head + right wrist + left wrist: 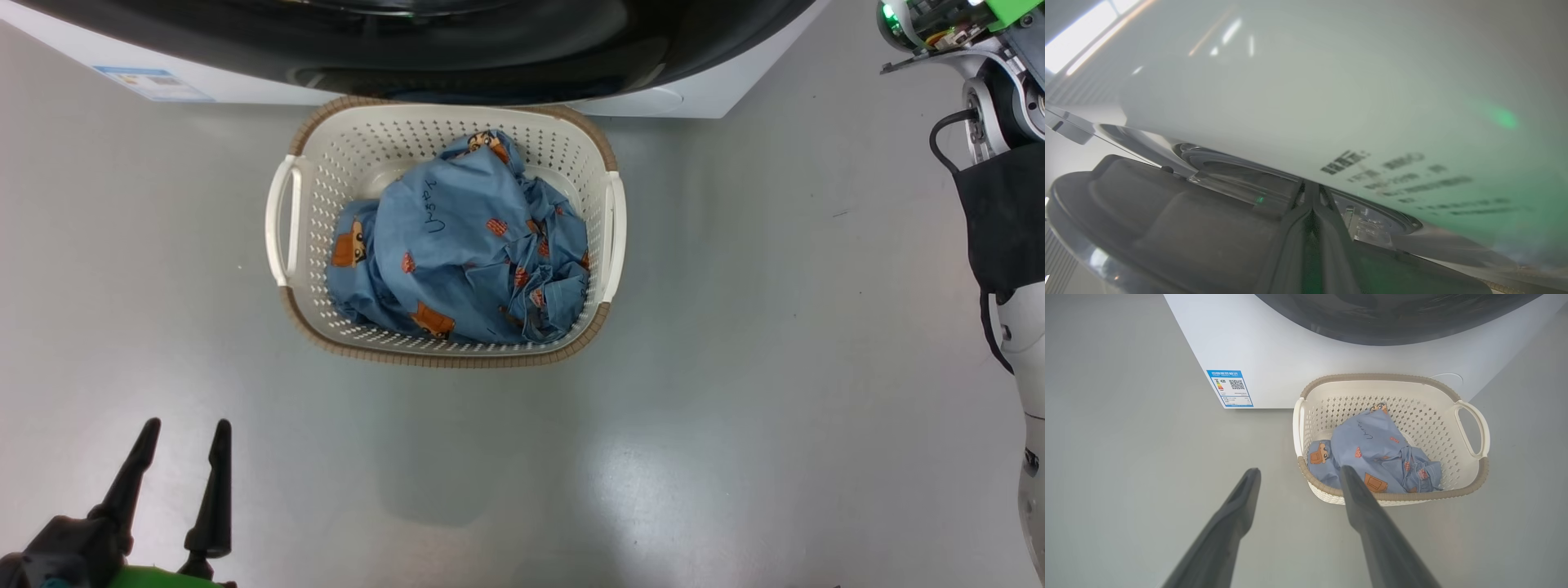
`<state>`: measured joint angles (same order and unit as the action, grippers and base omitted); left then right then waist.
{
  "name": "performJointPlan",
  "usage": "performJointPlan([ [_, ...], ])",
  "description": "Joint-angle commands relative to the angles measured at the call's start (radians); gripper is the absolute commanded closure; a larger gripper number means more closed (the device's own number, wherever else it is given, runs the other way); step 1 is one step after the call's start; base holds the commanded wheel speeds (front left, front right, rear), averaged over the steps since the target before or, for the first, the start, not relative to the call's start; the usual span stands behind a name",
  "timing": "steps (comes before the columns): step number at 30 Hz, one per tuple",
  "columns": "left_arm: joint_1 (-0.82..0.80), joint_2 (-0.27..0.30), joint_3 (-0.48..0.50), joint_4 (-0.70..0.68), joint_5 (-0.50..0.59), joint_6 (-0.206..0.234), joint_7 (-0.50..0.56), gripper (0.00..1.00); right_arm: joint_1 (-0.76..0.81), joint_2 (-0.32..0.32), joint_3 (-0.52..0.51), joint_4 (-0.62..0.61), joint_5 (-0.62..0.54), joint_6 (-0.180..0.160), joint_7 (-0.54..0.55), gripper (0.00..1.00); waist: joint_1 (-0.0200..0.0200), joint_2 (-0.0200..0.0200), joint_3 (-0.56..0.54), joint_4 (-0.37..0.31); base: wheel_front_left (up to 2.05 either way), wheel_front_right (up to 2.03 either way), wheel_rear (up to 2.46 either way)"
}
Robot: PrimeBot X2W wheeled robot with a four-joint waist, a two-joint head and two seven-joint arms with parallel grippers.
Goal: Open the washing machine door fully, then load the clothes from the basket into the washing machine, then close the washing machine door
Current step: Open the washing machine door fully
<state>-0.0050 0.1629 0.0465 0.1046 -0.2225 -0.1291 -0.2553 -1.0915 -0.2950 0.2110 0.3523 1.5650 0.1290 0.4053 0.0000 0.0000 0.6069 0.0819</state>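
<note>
I am holding my left gripper [186, 429] spread wide above the bare floor [735, 408], well short of the basket [351, 155]. The basket is sitting just in front of the washing machine [1274, 347], with the clothes [465, 245] heaped inside it. My right gripper [1312, 194] is pressing its two fingers tight together (nothing caught between them). Its tips are pointing at the edge of the washing machine door [1147, 228], right beside the white cabinet.
</note>
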Motion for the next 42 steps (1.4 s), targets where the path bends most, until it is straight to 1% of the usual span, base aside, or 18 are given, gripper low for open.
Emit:
performJointPlan([
  [1, -0.01, 0.015, 0.037, -0.013, -0.001, -0.002, -0.006, 0.0, -0.004, 0.02, 0.02, -0.025, 0.01, 0.002, 0.016, 1.0, 0.0, 0.0, 0.0, -0.002, 0.0, 0.0, 0.0],
  [11, -0.014, 0.01, 0.041, -0.008, 0.002, -0.002, -0.006, 0.0, 0.008, 0.022, 0.027, -0.033, 0.018, 0.002, 0.051, 1.0, 0.0, 0.0, -0.012, -0.016, 0.0, 0.0, 0.0],
  [17, -0.024, 0.007, 0.03, -0.007, 0.0, -0.002, -0.006, 0.0, 0.034, 0.025, 0.047, -0.038, 0.013, 0.002, 0.077, 1.0, 0.0, 0.0, -0.033, -0.034, 0.0, 0.0, 0.0],
  [25, -0.027, 0.004, 0.02, 0.006, 0.0, -0.002, -0.006, 0.0, 0.081, 0.033, 0.078, -0.037, 0.017, 0.002, 0.119, 1.0, 0.0, 0.0, -0.065, -0.041, 0.0, 0.0, 0.0],
  [34, -0.007, -0.013, 0.004, 0.029, 0.005, -0.002, -0.006, 0.0, 0.179, 0.054, 0.124, -0.049, 0.023, 0.002, 0.168, 1.0, 0.0, 0.0, -0.136, -0.039, 0.0, 0.0, 0.0],
  [42, -0.012, -0.043, 0.0, 0.04, 0.005, -0.002, -0.006, 0.0, 0.284, 0.079, 0.171, -0.078, 0.027, 0.002, 0.205, 1.0, 0.0, 0.0, -0.204, -0.03, 0.0, 0.0, 0.0],
])
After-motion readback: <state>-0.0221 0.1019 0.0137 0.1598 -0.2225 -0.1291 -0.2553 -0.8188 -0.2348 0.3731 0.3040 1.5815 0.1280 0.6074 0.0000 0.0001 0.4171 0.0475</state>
